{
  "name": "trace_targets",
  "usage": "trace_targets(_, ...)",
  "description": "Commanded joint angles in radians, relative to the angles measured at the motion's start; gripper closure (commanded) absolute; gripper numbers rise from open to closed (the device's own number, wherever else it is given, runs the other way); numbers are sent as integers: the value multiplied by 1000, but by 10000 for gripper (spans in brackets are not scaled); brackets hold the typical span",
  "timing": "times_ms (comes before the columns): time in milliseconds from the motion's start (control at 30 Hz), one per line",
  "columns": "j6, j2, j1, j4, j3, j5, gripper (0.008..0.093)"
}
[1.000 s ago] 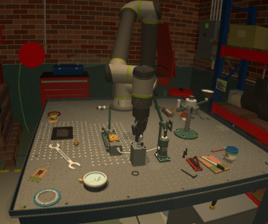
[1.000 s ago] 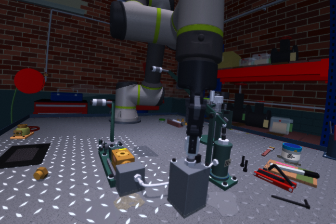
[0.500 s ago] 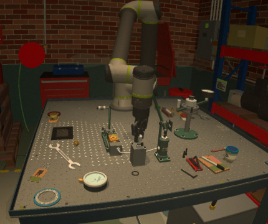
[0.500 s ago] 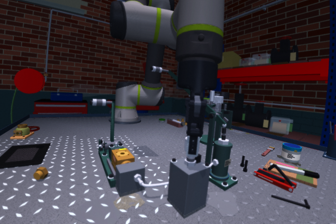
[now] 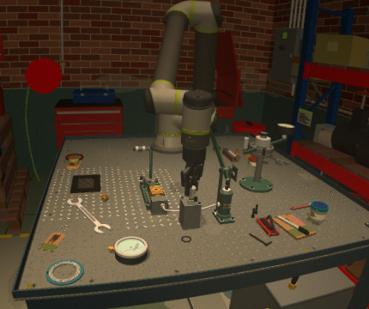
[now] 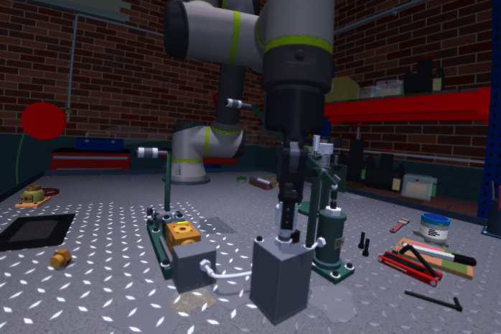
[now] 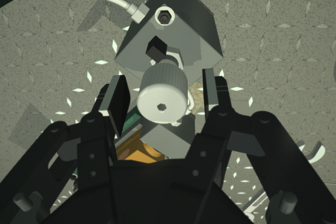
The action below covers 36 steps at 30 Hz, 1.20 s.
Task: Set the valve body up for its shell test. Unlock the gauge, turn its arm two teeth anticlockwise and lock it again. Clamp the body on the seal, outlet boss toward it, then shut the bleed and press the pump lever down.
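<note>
In the middle of the table a grey manifold block (image 5: 190, 212) carries a knurled bleed knob (image 7: 162, 96) on top, and white tubes join it to the green pump (image 5: 225, 205) on its right and the seal block (image 6: 193, 266) on its left. The orange valve body (image 6: 183, 232) sits in the green clamp fixture against the seal block. The pump lever (image 5: 219, 156) slants up. My gripper (image 7: 162, 93) hangs straight above the bleed knob, open and holding nothing. The gauge stand (image 5: 258, 167) is at the far right of the table.
The arm's base (image 5: 167, 128) stands at the table's far edge. A loose dial gauge (image 5: 131, 247), a spanner (image 5: 88, 214), a black O-ring (image 5: 186, 238) and a teal ring (image 5: 65, 272) lie toward the near edge. Hand tools and a jar (image 5: 318, 211) lie on the right.
</note>
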Motion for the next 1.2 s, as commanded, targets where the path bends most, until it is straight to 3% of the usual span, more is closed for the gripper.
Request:
trace_targets(0, 0, -2, 0, 1, -2, 0, 434)
trace_targets(467, 0, -45, 0, 71, -30, 0, 434)
trace_targets(1167, 0, -147, 0, 292, -146, 0, 434)
